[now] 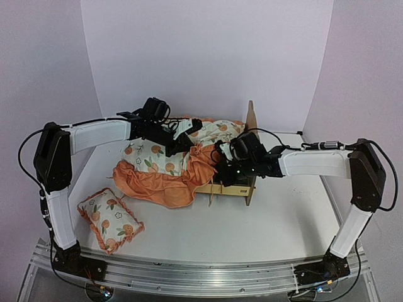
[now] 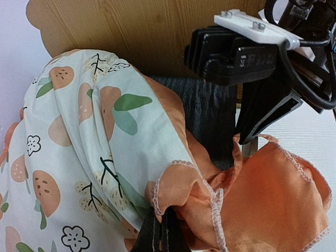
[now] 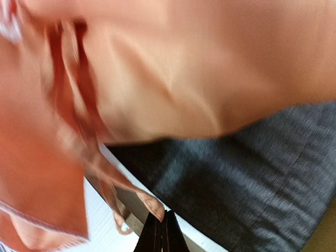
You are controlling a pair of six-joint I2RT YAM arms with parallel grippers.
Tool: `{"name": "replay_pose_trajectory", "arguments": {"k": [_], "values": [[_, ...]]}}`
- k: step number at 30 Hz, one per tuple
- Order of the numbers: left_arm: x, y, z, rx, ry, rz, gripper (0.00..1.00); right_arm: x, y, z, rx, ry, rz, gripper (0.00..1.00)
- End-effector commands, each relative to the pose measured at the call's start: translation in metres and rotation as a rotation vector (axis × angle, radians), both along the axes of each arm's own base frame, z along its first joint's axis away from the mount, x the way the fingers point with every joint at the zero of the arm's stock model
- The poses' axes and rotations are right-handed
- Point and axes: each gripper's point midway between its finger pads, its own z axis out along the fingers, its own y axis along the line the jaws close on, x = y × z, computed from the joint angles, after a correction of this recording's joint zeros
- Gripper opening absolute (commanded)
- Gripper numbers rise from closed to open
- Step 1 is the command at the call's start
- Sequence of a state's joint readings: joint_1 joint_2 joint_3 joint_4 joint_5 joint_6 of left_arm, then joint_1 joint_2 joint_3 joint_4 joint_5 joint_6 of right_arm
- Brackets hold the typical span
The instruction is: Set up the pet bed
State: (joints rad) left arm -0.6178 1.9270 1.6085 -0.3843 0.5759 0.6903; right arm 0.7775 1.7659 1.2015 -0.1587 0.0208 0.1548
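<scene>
Top cam: bed (image 1: 239,192) lies crosswise w/ headboard (image 1: 251,119) at right end, cushion (image 1: 154,162) hanging mostly off its left end, so I'd pull rightward; my left gripper (image 2: 160,237) is clenched on cushion cloth, right gripper (image 3: 163,235), nearer the bed, is shut on a cushion tie.

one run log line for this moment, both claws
left claw: shut on cushion | right claw: shut on cushion tie | cushion: partly draped over pet bed | pillow: front left, apart
</scene>
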Motion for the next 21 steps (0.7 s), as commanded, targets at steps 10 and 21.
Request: {"name": "replay_pose_trajectory", "arguments": {"k": [10,21], "values": [[0.001,0.005,0.022,-0.054,0.015,0.024,0.0,0.039,0.012,0.026,0.055,-0.09,-0.009,0.0],[0.002,-0.002,0.018,-0.065,0.042,0.015,0.0,0.047,0.006,0.006,0.044,-0.168,-0.032,0.0]]}}
